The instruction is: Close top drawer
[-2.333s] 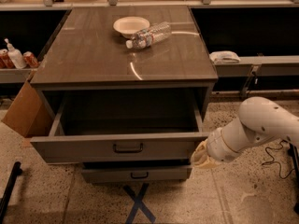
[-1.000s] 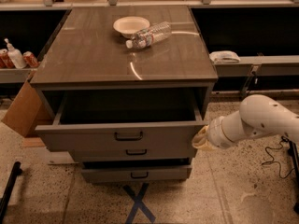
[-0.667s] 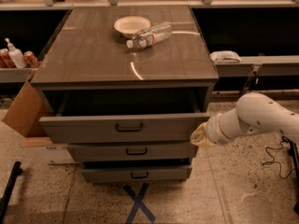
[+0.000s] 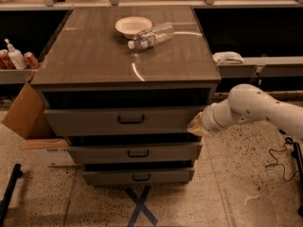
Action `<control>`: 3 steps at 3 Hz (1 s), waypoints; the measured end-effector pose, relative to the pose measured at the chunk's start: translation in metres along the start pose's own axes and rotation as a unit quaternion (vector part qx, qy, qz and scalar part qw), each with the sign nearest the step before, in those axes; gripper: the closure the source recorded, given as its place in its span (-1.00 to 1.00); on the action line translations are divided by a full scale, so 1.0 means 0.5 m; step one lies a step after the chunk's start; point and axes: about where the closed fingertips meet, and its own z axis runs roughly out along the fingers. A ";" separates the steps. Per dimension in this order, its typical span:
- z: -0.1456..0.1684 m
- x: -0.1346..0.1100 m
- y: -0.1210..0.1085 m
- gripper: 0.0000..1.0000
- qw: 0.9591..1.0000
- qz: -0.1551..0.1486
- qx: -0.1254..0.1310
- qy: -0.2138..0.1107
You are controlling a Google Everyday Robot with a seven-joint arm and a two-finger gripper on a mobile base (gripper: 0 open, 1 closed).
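Top drawer (image 4: 94,121), partly open: its front stands forward of the table (image 4: 94,60) edge, with a dark gap above it. Tool (image 4: 196,125) lies against the front's 3 o'clock end; how wide it is set cannot be told. White arm (image 4: 255,109) enters from 3 o'clock, bent. Cardboard box (image 4: 23,115) at the drawer's 9 o'clock.

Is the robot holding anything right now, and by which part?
No. The gripper sits against the right end of the top drawer front, away from its handle.
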 end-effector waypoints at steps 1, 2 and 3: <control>0.004 -0.009 -0.025 1.00 1.000 0.004 0.010 0.001; -0.004 -0.013 -0.034 1.00 1.000 0.004 0.016 -0.006; -0.044 -0.013 -0.005 1.00 0.999 -0.007 0.014 -0.033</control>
